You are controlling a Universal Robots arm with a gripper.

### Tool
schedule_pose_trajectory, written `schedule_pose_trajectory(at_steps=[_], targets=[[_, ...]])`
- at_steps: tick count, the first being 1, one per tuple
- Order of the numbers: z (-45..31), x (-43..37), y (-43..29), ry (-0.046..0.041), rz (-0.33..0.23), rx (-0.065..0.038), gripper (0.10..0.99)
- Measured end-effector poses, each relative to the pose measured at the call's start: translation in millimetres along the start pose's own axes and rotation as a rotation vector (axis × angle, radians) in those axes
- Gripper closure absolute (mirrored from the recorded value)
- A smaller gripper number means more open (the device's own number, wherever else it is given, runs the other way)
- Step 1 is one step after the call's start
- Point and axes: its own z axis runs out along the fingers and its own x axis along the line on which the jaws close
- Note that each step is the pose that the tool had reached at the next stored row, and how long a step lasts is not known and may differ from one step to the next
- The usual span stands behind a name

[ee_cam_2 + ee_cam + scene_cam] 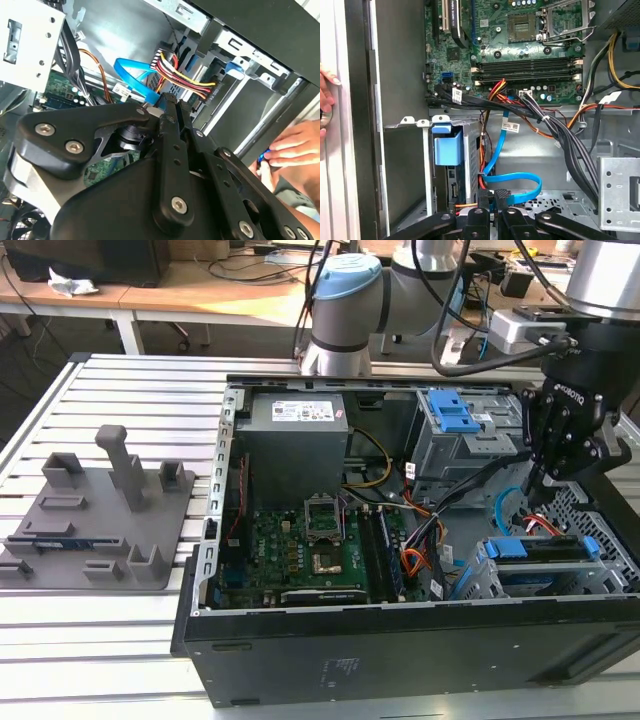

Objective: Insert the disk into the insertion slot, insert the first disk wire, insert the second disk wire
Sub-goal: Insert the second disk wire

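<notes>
In the exterior view, a grey moulded fixture tray [95, 510] lies on the slatted metal table [130, 390] at 9 o'clock from the open computer case [400, 660]. Inside the case the power supply [295, 435] sits at 12 o'clock from the green motherboard [300, 550], and the larger bay with a blue latch [455, 420] stands at 3 o'clock from the power supply. The gripper [545, 475] hangs at 4 o'clock from that bay, over the case's corner on the exterior view's right. Below it, at 6 o'clock, the disk [535, 548] in its blue carrier already sits inside the insertion slot [520, 585]. The first disk wire [540, 525] runs to the disk's rear edge, though whether its plug is seated I cannot tell. The second disk wire [503, 502] curves up at 10 o'clock from the disk. In the first wrist view the fingers [486, 200] are drawn narrow and appear to pinch the dark plug at the end of that light-blue loop. A person's hand [292, 147] rests on the case's outer wall in the second wrist view
</notes>
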Motion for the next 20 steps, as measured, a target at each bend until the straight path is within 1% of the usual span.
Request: schedule_pose_trajectory(at_steps=[3,4,6,7,8,11,13,14,15,16,20], targets=[[1.4,5.7,0.0,-0.0241,0.002,-0.001,0.925],[2.3,10.1,-0.1,-0.0398,0.003,-0.001,0.925],[3.6,16.4,-0.5,-0.0604,0.004,-0.002,0.925],[4.1,18.5,-0.7,-0.0672,0.004,-0.002,0.925],[4.8,21.8,-1.1,-0.0770,0.004,-0.002,0.925],[6.2,27.7,-1.7,-0.0994,0.005,-0.002,0.925],[7.0,31.0,-1.9,-0.1264,0.006,-0.003,0.925],[7.3,32.4,-2.0,-0.1417,0.006,-0.003,0.925],[7.8,35.2,-2.1,-0.1620,0.007,-0.004,0.925],[8.3,37.7,-2.2,-0.1736,0.007,-0.004,0.925],[8.4,38.3,-2.2,-0.1746,0.007,-0.004,0.925]])
